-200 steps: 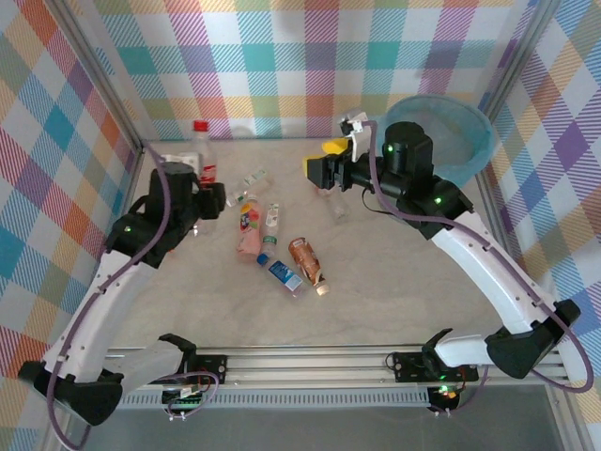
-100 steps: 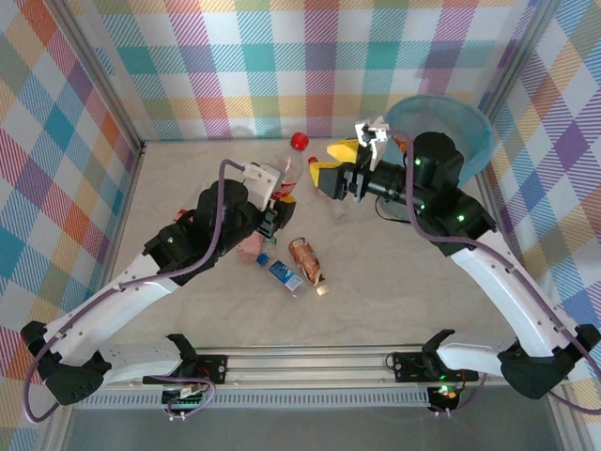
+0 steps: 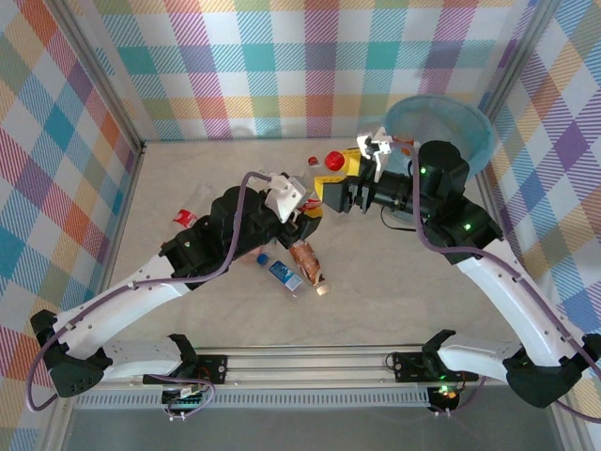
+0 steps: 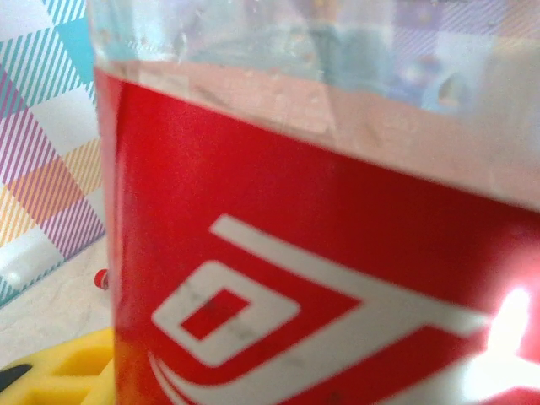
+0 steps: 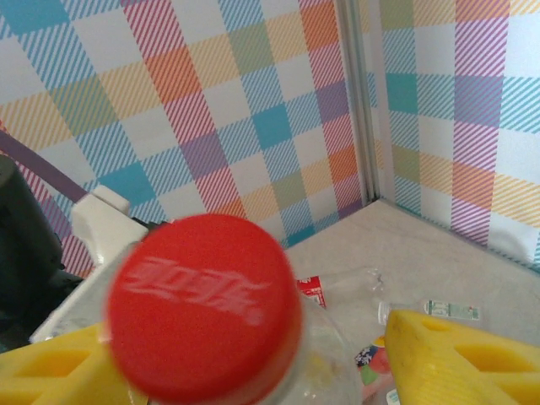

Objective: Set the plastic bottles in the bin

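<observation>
The bin, lined with pale blue plastic, stands at the far right corner of the table, against the checked walls.

The left arm stretches across the table toward the middle. The right arm bends in from the right, its wrist just in front of the bin.

The left claw is clamped on a red-labelled bottle, held above the table and just left of the bin. In the left wrist view the label sits tight against the lens, with clear plastic above it.

The right claw faces that bottle end-on. Its yellow fingers stand apart, one on each side of the bottle's neck, and the right one is clear of the plastic. The red cap points straight at the right wrist camera.

A copper bottle lies on the table below the two claws, and a blue-labelled bottle lies just beside it on its left. Both are well apart from the bin. A clear bottle with a red band lies alone toward the left side of the table. It is too small to tell more about it.
</observation>
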{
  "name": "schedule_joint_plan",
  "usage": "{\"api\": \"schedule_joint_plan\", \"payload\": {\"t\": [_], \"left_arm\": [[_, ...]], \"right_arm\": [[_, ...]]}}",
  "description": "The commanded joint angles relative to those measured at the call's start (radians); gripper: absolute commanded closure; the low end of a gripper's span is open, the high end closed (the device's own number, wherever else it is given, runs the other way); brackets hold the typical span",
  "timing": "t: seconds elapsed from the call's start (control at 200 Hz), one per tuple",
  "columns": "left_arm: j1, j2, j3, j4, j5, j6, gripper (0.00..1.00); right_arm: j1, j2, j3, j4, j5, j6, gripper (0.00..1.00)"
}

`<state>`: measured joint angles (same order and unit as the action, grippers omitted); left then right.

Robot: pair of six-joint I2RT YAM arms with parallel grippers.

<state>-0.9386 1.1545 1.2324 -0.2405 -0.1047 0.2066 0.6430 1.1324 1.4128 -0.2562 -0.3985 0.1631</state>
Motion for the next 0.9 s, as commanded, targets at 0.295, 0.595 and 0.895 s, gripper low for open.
{"api": "schedule_joint_plan", "payload": {"t": [0.295, 0.595, 0.895], "left_arm": [[-0.032, 0.034, 0.023, -0.002, 0.093, 0.014, 0.45], [-0.035, 0.060, 0.035, 0.014, 0.100, 0.015, 0.44], [-0.035, 0.066, 0.041, 0.020, 0.099, 0.016, 0.43]], "right_arm": [[0.007, -0.029, -0.033, 0.025, -0.014, -0.036, 0.38], [0.006, -0.056, -0.050, -0.014, 0.002, -0.069, 0.53], [0.007, -0.082, -0.070, -0.026, 0.006, -0.088, 0.86]]}}
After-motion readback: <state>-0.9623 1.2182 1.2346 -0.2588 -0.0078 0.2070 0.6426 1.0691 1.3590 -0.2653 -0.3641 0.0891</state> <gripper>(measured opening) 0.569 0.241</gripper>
